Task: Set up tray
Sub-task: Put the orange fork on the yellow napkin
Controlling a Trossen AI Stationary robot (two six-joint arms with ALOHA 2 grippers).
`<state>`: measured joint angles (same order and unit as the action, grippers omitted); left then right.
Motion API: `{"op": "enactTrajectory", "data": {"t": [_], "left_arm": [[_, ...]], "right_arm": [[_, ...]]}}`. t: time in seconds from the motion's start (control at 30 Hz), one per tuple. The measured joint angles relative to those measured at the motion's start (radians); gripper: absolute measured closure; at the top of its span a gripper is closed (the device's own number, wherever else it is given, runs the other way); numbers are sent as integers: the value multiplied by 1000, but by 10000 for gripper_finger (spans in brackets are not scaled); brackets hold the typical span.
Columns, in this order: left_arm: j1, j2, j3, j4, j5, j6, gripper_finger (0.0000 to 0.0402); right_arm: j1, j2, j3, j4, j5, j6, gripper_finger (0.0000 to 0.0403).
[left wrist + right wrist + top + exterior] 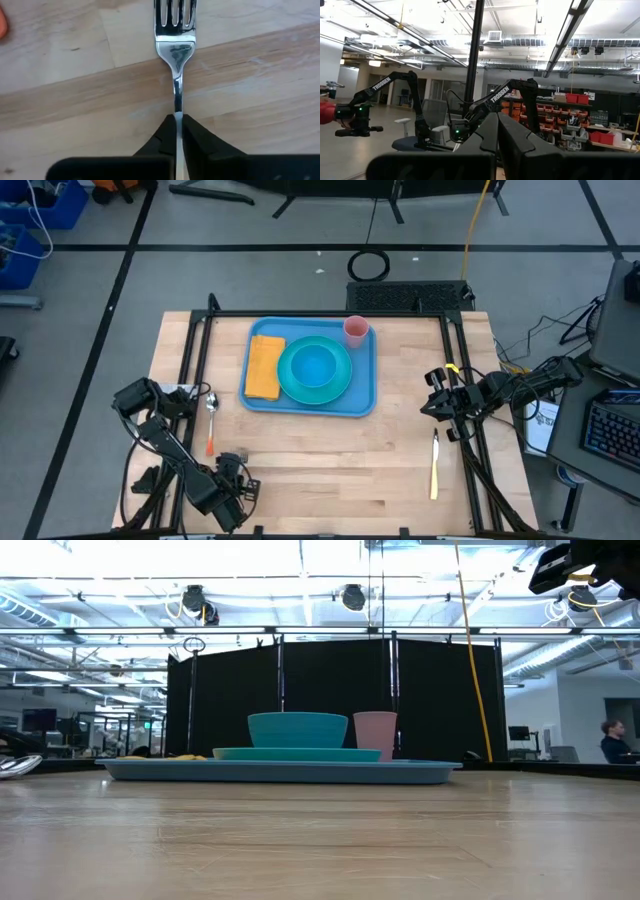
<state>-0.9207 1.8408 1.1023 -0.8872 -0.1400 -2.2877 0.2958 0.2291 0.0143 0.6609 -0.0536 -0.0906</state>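
Observation:
The light-blue tray (366, 385) lies at the middle of the table's back edge and carries an orange napkin (264, 367), a teal plate with a bowl (315, 370) and a pink cup (356, 331). Near the table's near left corner my left gripper (232, 468) points down, shut on a metal fork (174, 45) that shows clearly only in the left wrist view. At the table's right edge my right gripper (497, 131) is raised, shut with nothing in it, and points up into the room. My left gripper (178, 120) pinches the fork's thin handle (178, 107) between its two fingers, just behind the neck. The fingers come from above, pointing down, one on each side of the handle. The fork lies level over the wood with its tines away from the fingers; whether it is lifted, I cannot tell.
A spoon with an orange handle (211, 418) lies on the wood left of the tray, close to my left arm. A knife with a yellow handle (434, 468) lies near the right rail. Bare wood stretches between the tray and the near edge.

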Motion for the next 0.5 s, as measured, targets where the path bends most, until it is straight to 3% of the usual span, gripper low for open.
{"op": "enactTrajectory", "data": {"t": [0.2, 0.33, 0.5], "left_arm": [[0, 0, 0, 0, -2, 1, 371], [0, 1, 0, 0, -28, 8, 391], [2, 2, 0, 0, -73, 7, 386]], "right_arm": [[0, 0, 0, 0, 0, 0, 399], [0, 0, 0, 0, 0, 0, 399], [0, 0, 0, 0, 0, 0, 399]]}}
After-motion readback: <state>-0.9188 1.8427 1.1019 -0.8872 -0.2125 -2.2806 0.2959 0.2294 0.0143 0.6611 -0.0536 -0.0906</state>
